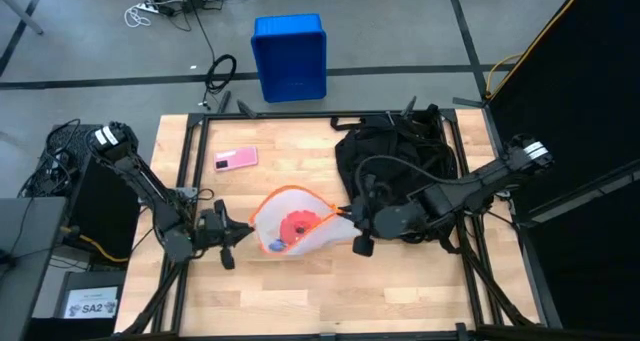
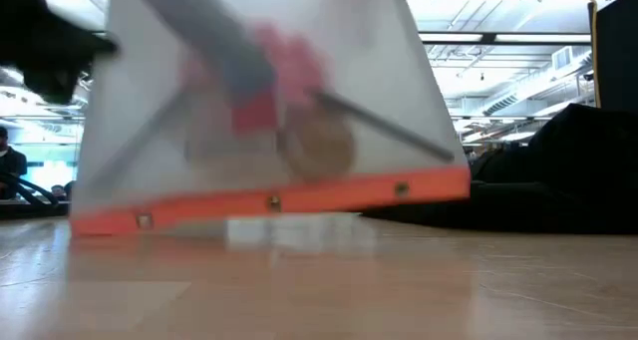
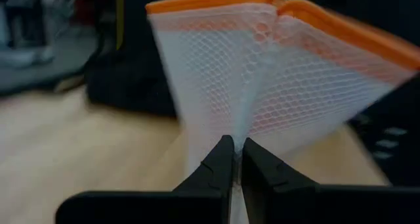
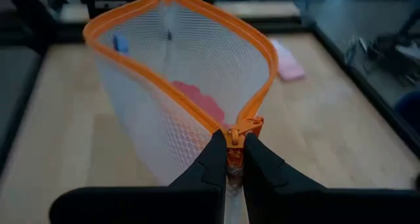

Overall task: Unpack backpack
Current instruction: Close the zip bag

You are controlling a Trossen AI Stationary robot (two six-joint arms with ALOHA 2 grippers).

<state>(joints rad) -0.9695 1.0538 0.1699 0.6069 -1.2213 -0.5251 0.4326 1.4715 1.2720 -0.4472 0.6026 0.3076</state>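
Note:
A white mesh pouch [image 1: 293, 221] with an orange zip rim hangs between my two grippers over the middle of the table. Its rim [image 4: 177, 37] is spread into an open loop. Inside it are a red thing [image 1: 296, 224] and a small blue thing [image 4: 120, 43]. My left gripper [image 1: 243, 234] is shut on the pouch's left end. My right gripper [image 1: 345, 217] is shut on its right end. The black backpack [image 1: 400, 156] lies on the table's far right, behind my right arm. My left gripper pinches a gathered fold of the pouch's white mesh [image 3: 240, 129] between its two fingers, below the orange rim, coming level from the table's left. The mesh fans out taut from the fingertips. My right gripper pinches the orange zip pull [image 4: 234, 155] at the right end of the rim between its two fingers. It comes from the table's right, slanting down. The rim opens out from that point.
A pink flat thing [image 1: 235, 159] lies on the table at the far left. A blue plastic crate [image 1: 289, 56] stands on the floor beyond the far edge. In the low view the pouch's orange lower edge [image 2: 269, 202] sits close to the tabletop.

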